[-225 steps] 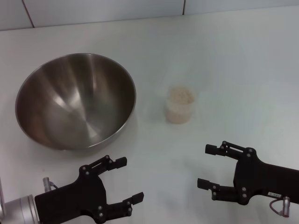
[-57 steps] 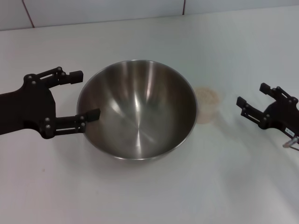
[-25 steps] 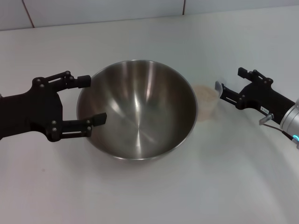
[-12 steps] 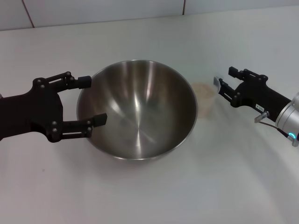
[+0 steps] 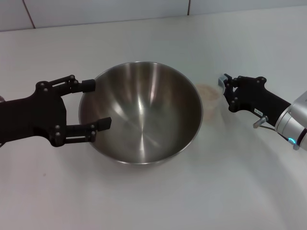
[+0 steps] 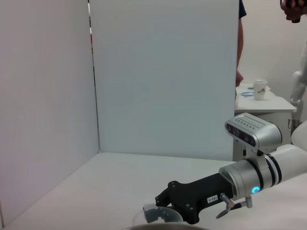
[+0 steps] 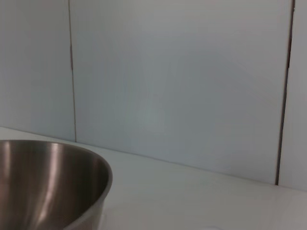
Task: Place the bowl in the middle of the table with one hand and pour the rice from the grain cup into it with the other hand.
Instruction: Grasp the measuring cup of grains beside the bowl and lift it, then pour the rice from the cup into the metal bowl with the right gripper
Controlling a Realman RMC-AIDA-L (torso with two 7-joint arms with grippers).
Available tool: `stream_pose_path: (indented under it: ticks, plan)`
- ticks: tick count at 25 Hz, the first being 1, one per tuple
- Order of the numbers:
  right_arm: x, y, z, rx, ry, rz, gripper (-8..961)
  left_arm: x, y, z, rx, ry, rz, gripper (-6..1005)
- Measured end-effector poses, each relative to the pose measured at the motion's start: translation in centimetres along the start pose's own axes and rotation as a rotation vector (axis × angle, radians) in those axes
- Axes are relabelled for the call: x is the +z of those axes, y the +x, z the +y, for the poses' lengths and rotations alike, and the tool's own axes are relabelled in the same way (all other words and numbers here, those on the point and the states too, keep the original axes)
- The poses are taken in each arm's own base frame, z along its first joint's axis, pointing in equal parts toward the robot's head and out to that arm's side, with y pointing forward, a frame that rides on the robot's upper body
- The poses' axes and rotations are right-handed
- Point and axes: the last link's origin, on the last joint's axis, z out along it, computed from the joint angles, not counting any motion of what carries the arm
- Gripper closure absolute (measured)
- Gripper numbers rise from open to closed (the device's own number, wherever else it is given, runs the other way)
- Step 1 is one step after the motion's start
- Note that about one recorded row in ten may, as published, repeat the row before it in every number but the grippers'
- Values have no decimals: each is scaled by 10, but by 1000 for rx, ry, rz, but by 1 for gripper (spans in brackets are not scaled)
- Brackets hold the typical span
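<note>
The steel bowl (image 5: 144,115) stands upright in the middle of the white table (image 5: 158,201); its rim also shows in the right wrist view (image 7: 53,177). My left gripper (image 5: 96,104) is open at the bowl's left rim, one finger beyond it and one over its near-left edge. The clear grain cup (image 5: 209,98) with beige rice (image 5: 208,89) stands just right of the bowl. My right gripper (image 5: 227,92) is closing, its fingertips at the cup's right side. The left wrist view shows that gripper (image 6: 160,207) at the cup (image 6: 145,214).
White wall panels (image 5: 105,9) run along the table's far edge. Beyond the panels, the left wrist view shows a side table with a paper cup (image 6: 259,89) and a person's arm (image 6: 238,76).
The bowl has moved from the table's left to its middle since the earliest frame. In the last second my right gripper has moved left up to the cup and turned. My left gripper has barely moved.
</note>
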Motion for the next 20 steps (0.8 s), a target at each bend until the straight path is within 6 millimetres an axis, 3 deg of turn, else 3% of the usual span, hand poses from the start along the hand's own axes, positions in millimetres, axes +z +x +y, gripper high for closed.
stream_pose_path:
  ticks: [3, 12, 15, 16, 20]
  plan:
    - [0, 0, 0, 1, 0, -1, 923, 0, 0, 0, 1, -2, 0, 139]
    - [-14, -10, -6, 32, 52, -120, 946, -1, -2, 0, 4, -9, -30, 139]
    - [-36, -28, -6, -5, 84, -304, 947, -1, -3, 0, -2, -11, -49, 140]
    - [-36, -28, -6, -5, 84, -304, 946, -2, -4, -1, -3, -11, -55, 140]
    - [-51, -59, -1, -95, 81, -543, 941, -3, -4, -3, 7, -7, -80, 140]
